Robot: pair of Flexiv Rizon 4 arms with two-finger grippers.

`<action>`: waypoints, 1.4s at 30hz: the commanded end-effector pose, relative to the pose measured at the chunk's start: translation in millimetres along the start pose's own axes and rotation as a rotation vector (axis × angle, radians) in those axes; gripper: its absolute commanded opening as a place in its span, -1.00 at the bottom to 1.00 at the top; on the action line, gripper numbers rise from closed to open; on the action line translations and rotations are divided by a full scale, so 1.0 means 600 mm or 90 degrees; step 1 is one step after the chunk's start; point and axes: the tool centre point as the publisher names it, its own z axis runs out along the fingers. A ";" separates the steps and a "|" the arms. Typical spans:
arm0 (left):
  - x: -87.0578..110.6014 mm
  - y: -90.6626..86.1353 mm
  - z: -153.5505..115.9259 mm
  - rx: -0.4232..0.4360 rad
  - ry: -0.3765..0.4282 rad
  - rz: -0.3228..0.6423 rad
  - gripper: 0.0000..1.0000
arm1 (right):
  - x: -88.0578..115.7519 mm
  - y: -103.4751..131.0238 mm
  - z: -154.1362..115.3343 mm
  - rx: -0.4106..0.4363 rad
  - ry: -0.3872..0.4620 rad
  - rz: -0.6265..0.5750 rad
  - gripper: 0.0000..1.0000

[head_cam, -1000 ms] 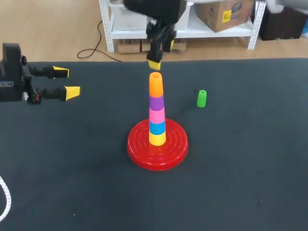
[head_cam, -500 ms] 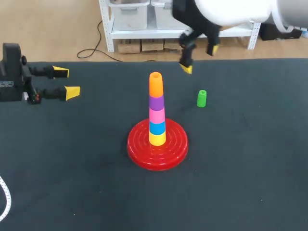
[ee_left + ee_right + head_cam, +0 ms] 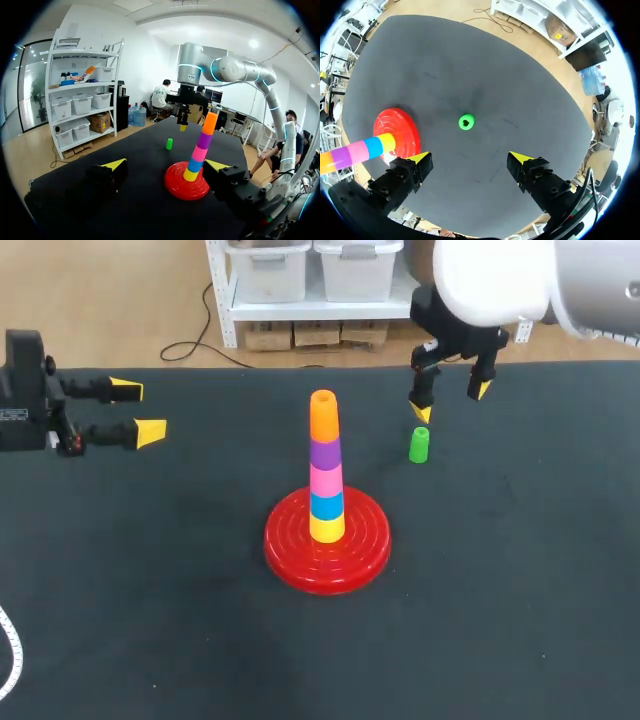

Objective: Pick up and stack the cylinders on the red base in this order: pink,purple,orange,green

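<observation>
Right gripper, released and empty, appears just beside the green cylinder in the head view; the left wrist view shows it raised above it.

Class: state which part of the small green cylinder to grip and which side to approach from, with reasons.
Grip the small green plastic cylinder across its round side wall, descending from above. It stands upright and alone on the black table, and the open right end effector hangs nearly above it.
</observation>
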 end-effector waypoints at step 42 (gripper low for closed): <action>0.003 0.001 0.002 -0.002 -0.005 0.002 1.00 | -0.063 0.016 0.096 0.055 -0.026 0.000 0.65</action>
